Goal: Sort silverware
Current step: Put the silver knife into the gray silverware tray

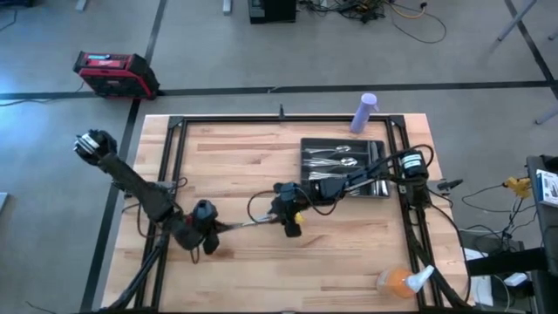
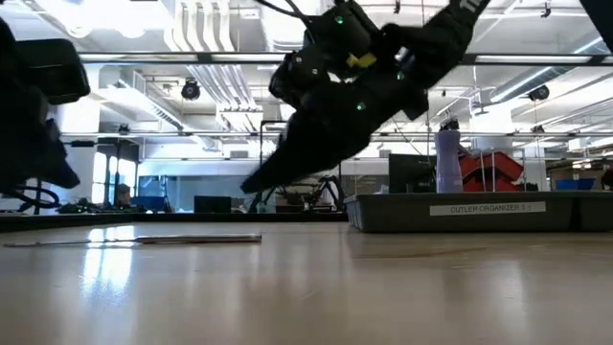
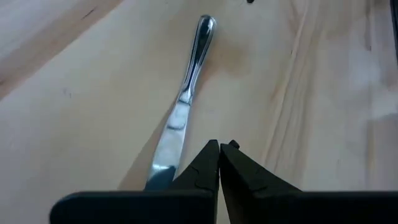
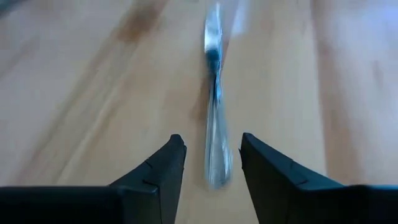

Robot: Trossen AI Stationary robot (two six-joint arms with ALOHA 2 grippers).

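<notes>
The knife (image 4: 214, 106) lies flat between the right gripper's (image 4: 211, 163) spread fingers; left gripper (image 3: 219, 163) (pinched together) just beside its blade

1. Bare counter (image 1: 244, 157) lies open across the far-left area.
2. My left hand (image 1: 212, 228) and right hand (image 1: 290, 228) crowd the knife (image 1: 248, 223) from either end.
3. The cutlery tray (image 1: 307, 148) and purple cylinder (image 1: 364, 112) block the far-right corner.

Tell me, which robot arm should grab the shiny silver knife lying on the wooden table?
Probably the right. The right gripper is open, with the shiny silver metal knife lined up between its fingers. The left gripper is shut beside the knife's blade, and would need to open first.
</notes>
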